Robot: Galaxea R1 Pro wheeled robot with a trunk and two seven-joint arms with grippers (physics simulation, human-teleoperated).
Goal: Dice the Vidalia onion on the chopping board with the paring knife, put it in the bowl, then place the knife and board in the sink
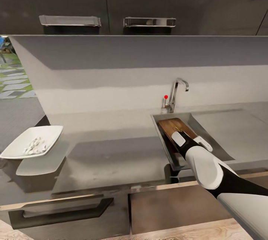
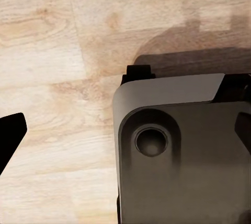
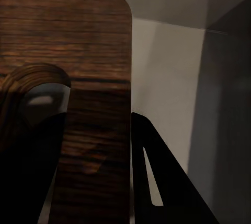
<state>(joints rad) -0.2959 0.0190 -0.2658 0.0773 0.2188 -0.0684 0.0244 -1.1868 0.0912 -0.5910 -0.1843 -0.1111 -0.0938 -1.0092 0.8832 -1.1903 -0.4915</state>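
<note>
right gripper (image 1: 181,134): in sink (image 1: 223,128), fingers either side of chopping board (image 1: 175,127), holding it
chopping board: tilted inside basin
bowl (image 1: 31,142): desk (image 1: 111,150) far left, white diced onion (image 1: 34,145) inside
left gripper: can't tell state

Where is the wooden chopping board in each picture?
Head view: the chopping board lies tilted in the sink, right of centre, below the faucet, with the right gripper on it.
Left wrist view: the board is not in this picture, just wood floor and the robot's base.
Right wrist view: the board covers the left half, between the dark fingers.
Shared landmark: the grey sink wall.
</note>
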